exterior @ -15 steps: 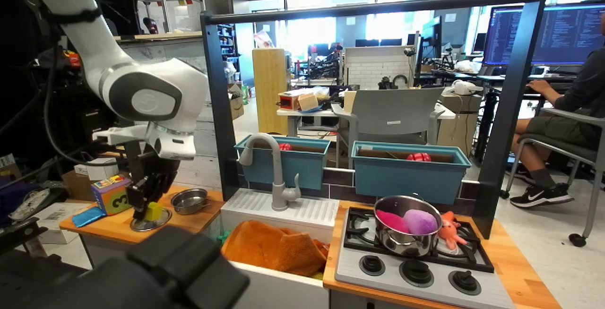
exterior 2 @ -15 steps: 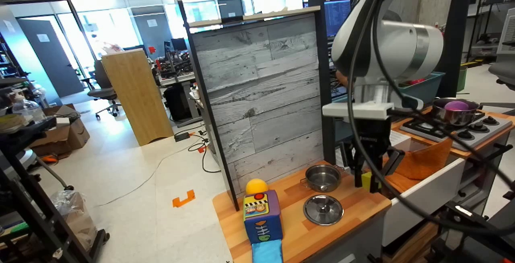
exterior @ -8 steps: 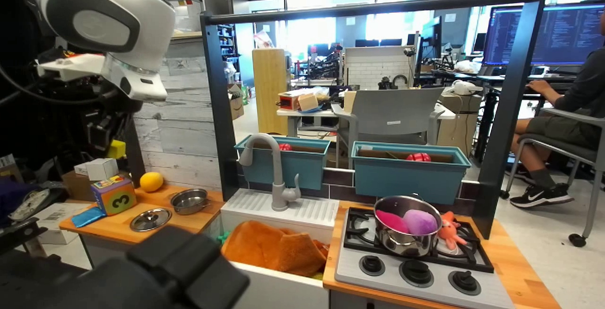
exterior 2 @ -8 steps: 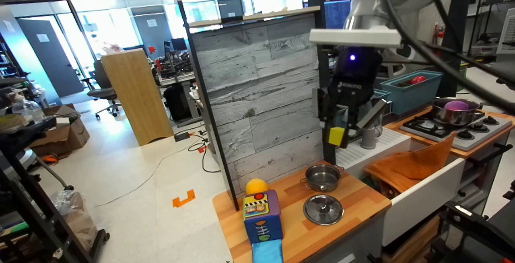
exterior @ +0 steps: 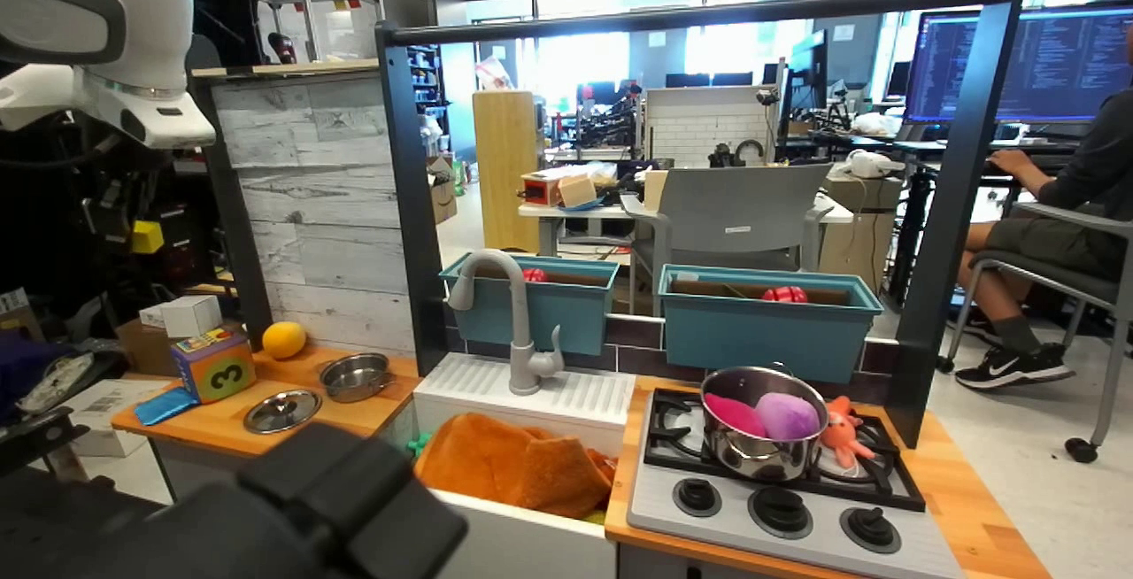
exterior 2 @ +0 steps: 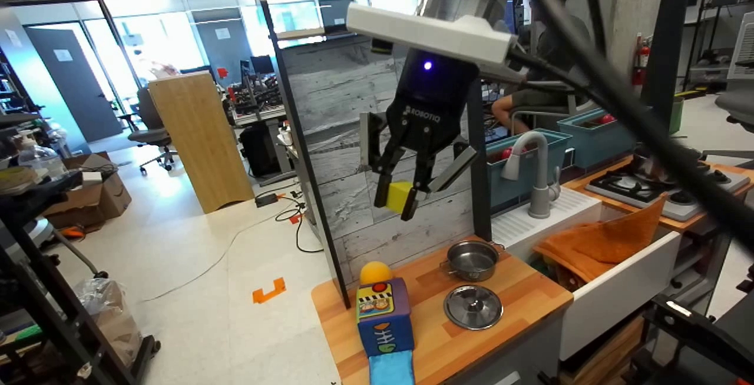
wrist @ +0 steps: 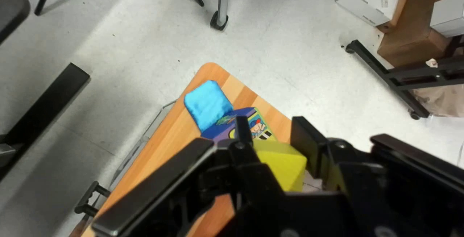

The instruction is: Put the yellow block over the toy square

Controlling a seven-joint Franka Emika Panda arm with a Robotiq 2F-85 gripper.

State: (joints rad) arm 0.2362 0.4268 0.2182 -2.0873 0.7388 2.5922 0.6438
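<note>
Step was prob. transfer. Gripper point(exterior 2: 395, 201) held yellow block point(wrist: 285, 164) — jaws part-closed, pinching it, well higher than toy cube point(exterior 2: 384, 318). Next move likely req'd centring over cube, then lowering.

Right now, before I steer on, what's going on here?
The gripper holds the yellow block in the air, above counter height. The toy cube sits lower down on the wooden counter, with an orange-yellow ball and a metal lid near it. The block has not been set on the cube yet.
</note>
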